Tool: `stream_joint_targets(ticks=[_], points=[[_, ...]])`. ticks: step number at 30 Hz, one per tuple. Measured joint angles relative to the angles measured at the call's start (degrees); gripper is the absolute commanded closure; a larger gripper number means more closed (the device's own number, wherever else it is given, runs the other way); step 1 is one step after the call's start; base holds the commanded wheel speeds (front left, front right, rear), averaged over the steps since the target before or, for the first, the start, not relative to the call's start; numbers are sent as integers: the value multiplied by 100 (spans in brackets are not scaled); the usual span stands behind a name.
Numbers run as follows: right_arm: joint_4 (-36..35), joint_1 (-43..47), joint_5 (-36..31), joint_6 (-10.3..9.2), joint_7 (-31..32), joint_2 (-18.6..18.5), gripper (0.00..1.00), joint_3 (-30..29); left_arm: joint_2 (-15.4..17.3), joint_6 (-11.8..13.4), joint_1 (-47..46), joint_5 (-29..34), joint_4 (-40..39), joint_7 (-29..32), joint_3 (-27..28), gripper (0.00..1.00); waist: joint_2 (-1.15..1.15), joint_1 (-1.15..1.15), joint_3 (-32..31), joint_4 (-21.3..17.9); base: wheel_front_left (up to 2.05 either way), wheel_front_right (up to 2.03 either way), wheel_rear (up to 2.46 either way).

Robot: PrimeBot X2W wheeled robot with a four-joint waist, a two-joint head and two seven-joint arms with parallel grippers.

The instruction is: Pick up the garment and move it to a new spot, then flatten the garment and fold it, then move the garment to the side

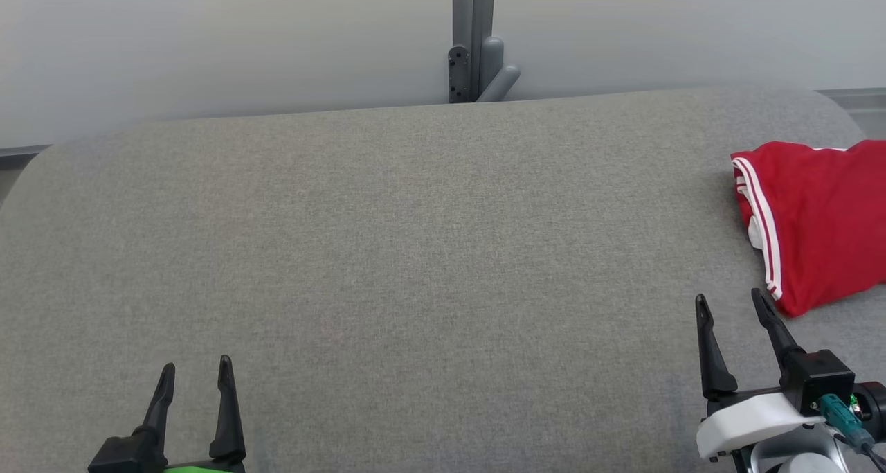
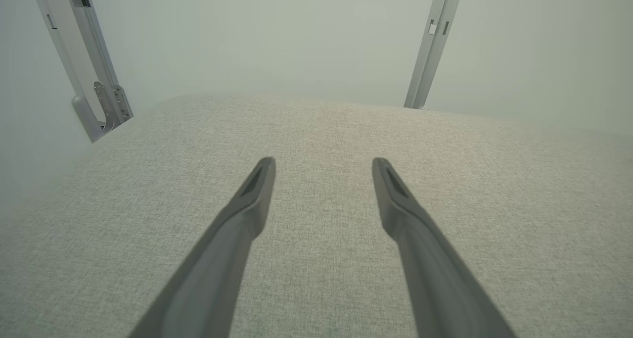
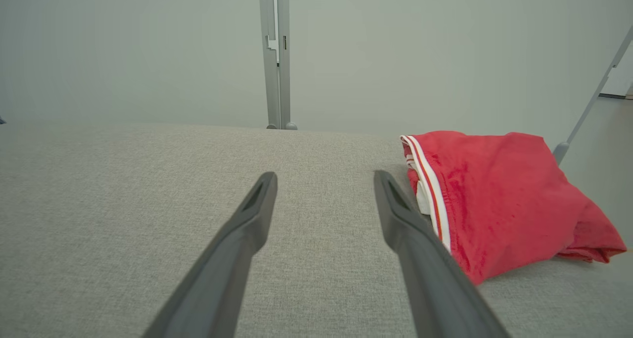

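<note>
- Claws came nearest: left claw and right claw both gaped wide, gripping nothing, fingers dark and tapered.
- Just beyond the right claw's outer finger lay the garment, folded, at the table's right end.
- Red soft cloth, white stripes along one hem.
- The table was grey woven fabric.
- Farthest stood a grey metal post.

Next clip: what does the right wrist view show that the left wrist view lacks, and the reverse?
Right wrist view: the red garment with white stripes, lying just right of the right tool. Left wrist view: the left tool and a bracketed grey post at upper left. Shared: grey fabric surface, pale wall, open dark fingers.
</note>
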Motion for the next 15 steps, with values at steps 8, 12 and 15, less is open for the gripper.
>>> stream_joint_targets(ticks=[8,12,15], points=[[36,20,-81,0,0,-1,0,-52,0,-15,17,-1,41,0,62,0,0,0,-59,-73,0,0,0],[131,17,-102,0,0,-1,0,-47,0,-15,25,-11,52,0,93,0,0,0,-73,-85,0,0,0],[219,15,-75,0,0,7,0,65,0,-11,27,-30,54,0,102,0,0,0,-76,-85,0,0,0]])
